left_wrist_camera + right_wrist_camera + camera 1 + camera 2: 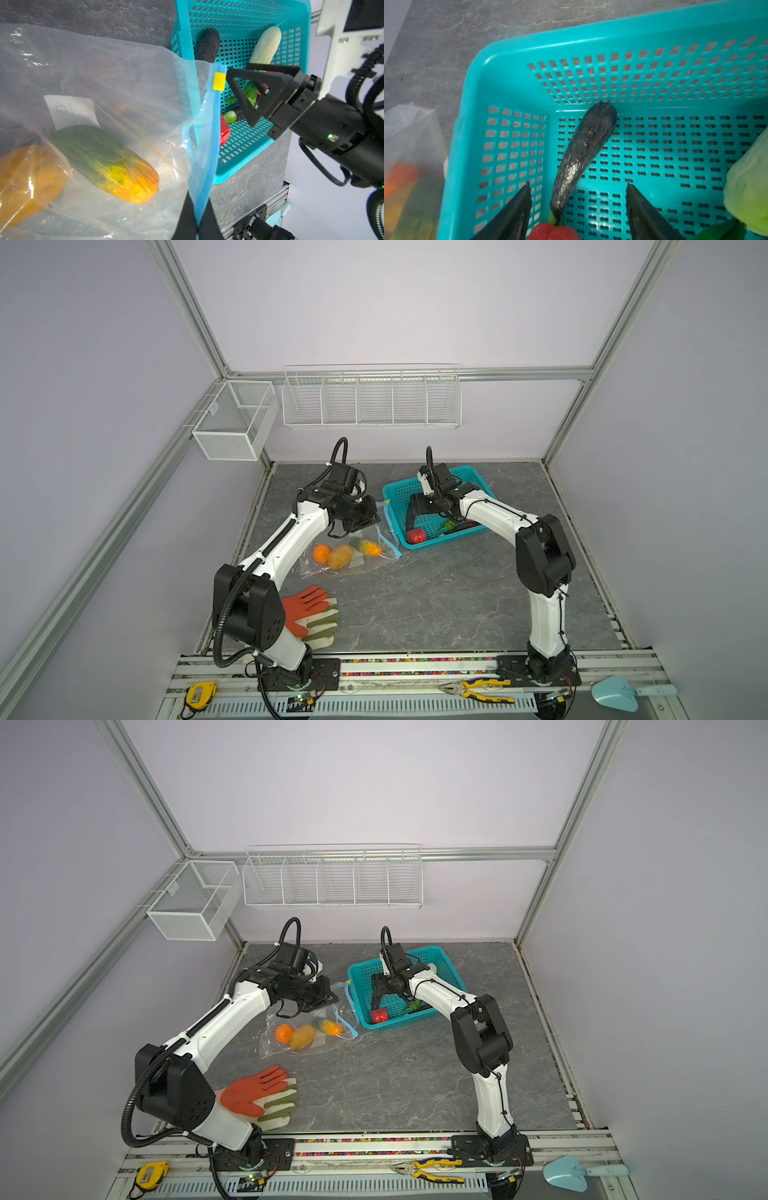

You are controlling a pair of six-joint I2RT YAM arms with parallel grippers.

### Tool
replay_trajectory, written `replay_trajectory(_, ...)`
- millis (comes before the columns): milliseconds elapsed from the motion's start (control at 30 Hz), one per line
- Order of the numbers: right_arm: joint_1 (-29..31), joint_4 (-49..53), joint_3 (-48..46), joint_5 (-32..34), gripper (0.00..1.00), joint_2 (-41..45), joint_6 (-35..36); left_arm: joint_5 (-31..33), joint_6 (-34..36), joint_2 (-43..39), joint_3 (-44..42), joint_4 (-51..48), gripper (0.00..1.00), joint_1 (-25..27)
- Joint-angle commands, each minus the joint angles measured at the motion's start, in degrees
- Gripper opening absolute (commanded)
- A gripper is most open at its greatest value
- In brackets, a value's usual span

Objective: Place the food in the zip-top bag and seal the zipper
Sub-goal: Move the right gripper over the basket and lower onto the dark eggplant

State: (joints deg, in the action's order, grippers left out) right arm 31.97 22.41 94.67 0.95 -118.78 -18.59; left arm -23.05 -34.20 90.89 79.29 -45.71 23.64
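- The right pincer [577, 185] is spread wide inside the teal basket [571, 31]. Its fingers straddle the thin stem end of the dark eggplant [583, 149] and do not appear to touch it.
- The eggplant lies slanted on the basket floor, with its fat end against the far wall. The red piece [552, 231] sits just beside its stem, and the pale cabbage [747, 187] is well apart.
- The left pincer [198, 199] is pressed together on the light-blue zipper [209, 145], lifting that edge of the zip-top bag [124, 83]. The yellow slider [219, 81] sits at the strip's far end, close to the basket.
- The bag lies on the worktop [436, 605] just beside the basket. It already holds the papaya [108, 162], the orange [321, 553] and a yellow-brown piece [340, 556].
- Risks, as I judge them:
  - Closing on the tapered stem end could squirt the eggplant out or let it swing when lifted.
  - The finger nearest the side wall may snag the perforations.
  - The red piece could be nudged or caught in the grip along with the eggplant.
  - Only one lip of the bag is held, so the mouth may sag, and the long eggplant could catch on the zipper strip or pull it out of the left pincer.
- The work gloves [311, 614] lie near the front of the worktop, away from all this.
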Motion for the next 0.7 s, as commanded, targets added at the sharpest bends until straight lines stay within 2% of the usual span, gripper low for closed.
replay_trajectory(0,0.0,-0.4,2.5,2.9,0.73,-2.5,-3.0,-0.8,0.9,1.2,1.8,-0.7,0.00,0.3)
replay_trajectory(267,0.0,-0.2,8.4,2.9,0.71,-9.2,-5.5,-0.6,0.8,1.3,1.5,-0.7,0.00,0.3)
replay_trajectory(667,-0.1,0.2,11.1,5.0,0.63,-14.4,-6.9,-1.1,0.8,1.3,1.2,-0.6,0.00,0.3)
